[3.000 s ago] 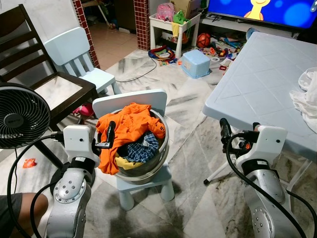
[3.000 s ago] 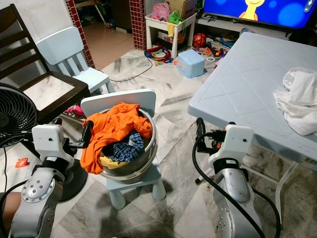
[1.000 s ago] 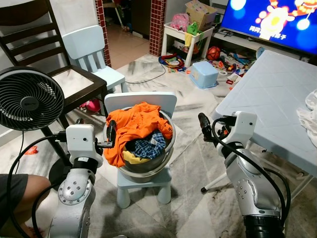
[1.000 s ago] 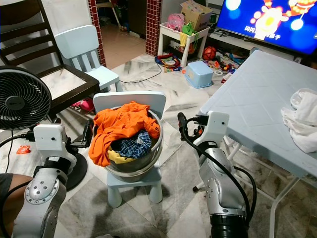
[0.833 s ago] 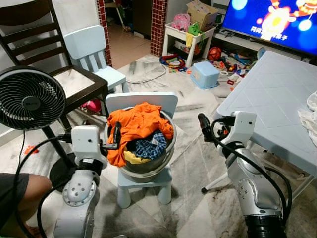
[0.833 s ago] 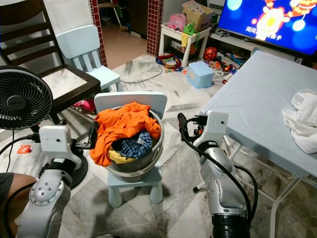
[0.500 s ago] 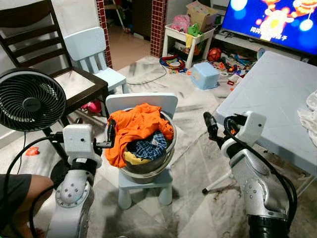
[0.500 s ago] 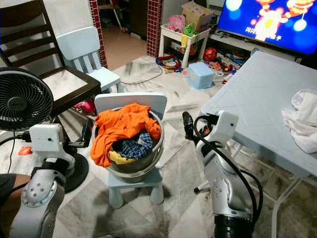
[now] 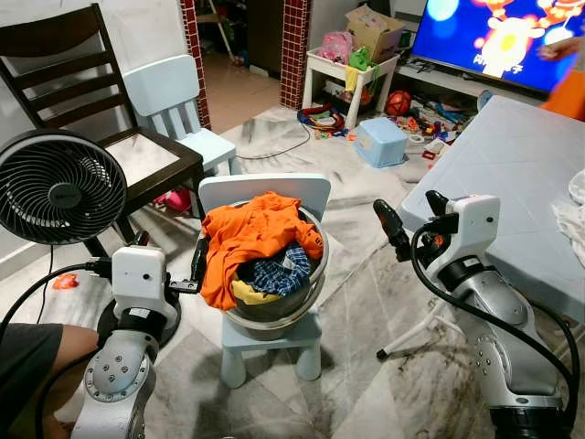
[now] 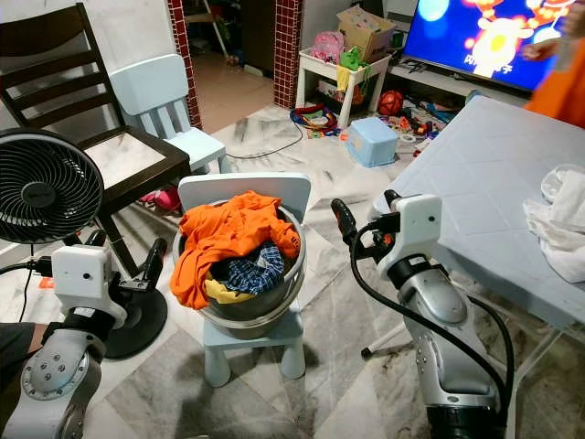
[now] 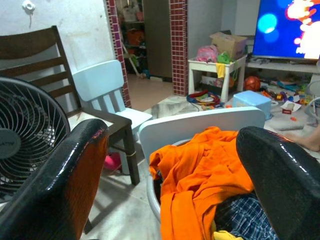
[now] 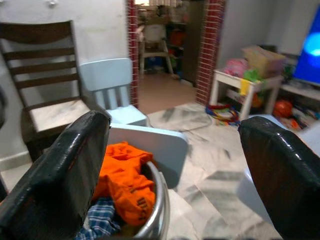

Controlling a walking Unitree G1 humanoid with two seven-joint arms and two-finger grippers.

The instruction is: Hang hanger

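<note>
A metal basin (image 9: pixel 274 309) heaped with clothes, an orange shirt (image 9: pixel 258 234) on top and a blue checked cloth (image 9: pixel 274 273) under it, sits on a small pale-blue chair (image 9: pixel 265 190). My left gripper (image 9: pixel 196 262) is open just left of the basin's rim, level with the shirt's hanging edge, holding nothing. The left wrist view looks between its two fingers (image 11: pixel 60 180) at the orange shirt (image 11: pixel 200 175). My right gripper (image 9: pixel 411 215) is open to the right of the basin, above the floor, also holding nothing; its fingers (image 12: pixel 60 170) frame the basin (image 12: pixel 155 210).
A black fan (image 9: pixel 59 187) and a dark wooden chair (image 9: pixel 119 155) stand at the left, with a second pale-blue chair (image 9: pixel 174 101) behind. A pale-blue table (image 9: pixel 512 174) carrying a white cloth (image 9: pixel 574 210) is at the right. A person's knee (image 9: pixel 37 352) is at the lower left.
The view has pulled back and shifted a little. My right wrist has risen slightly and my left gripper has stayed at the same height. A person in orange has appeared at the upper right.
</note>
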